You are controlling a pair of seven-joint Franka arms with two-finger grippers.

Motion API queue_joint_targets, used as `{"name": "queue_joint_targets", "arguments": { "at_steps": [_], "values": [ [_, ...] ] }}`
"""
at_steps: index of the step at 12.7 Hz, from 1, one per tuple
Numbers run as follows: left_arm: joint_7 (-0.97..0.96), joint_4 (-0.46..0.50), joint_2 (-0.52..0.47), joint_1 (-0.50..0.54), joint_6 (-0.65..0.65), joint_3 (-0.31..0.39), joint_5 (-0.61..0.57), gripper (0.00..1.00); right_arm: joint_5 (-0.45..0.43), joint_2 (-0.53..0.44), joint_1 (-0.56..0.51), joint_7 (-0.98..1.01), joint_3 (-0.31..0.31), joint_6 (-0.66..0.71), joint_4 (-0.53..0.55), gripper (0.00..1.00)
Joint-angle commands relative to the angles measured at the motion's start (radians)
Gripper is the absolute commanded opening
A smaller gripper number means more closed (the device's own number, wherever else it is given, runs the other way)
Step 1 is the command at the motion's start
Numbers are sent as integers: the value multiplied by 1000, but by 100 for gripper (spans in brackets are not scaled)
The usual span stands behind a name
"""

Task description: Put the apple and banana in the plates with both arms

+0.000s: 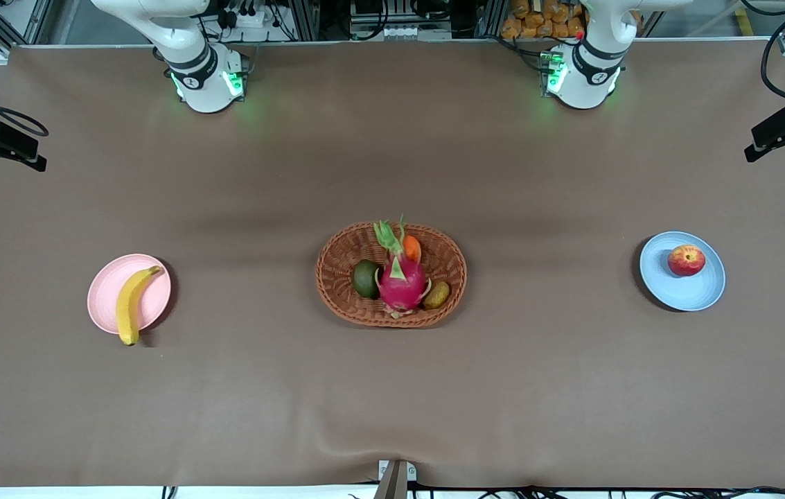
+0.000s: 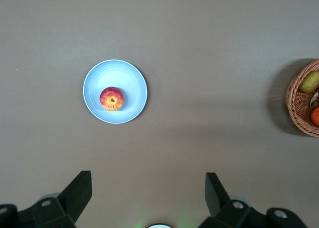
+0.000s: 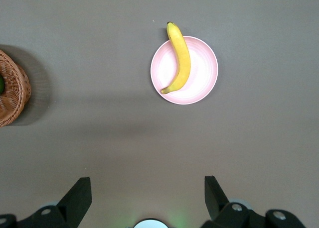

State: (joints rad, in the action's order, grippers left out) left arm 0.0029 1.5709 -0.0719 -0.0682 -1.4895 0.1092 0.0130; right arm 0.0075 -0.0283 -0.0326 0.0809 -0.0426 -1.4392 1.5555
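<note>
Both grippers, left (image 2: 144, 195) and right (image 3: 144, 198), spread wide above bare tablecloth (image 1: 392, 388).

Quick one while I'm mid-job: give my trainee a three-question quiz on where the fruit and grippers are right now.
1. True or false: the banana lies wholly within the pink plate.
2. Which plate holds the apple? A) pink B) blue plate C) neither
3. Fill in: the dragon fruit sits in the ____.

Key:
1. False; one tip overhangs the rim, nearer the front camera.
2. B
3. basket. Both the left gripper and right gripper have fingers open, holding nothing.
</note>
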Motion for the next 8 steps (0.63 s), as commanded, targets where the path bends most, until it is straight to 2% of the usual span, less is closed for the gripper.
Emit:
{"name": "queue_joint_targets", "arguments": {
  "at_steps": [1, 8],
  "values": [
    [-11, -23, 11, -4, 5, -3, -18, 100, -3, -5, 3, -13, -5, 16, -14, 100],
    [-9, -23, 14, -4, 5, -2, -16, 100, -1, -5, 3, -15, -3, 16, -14, 100]
  ]
}}
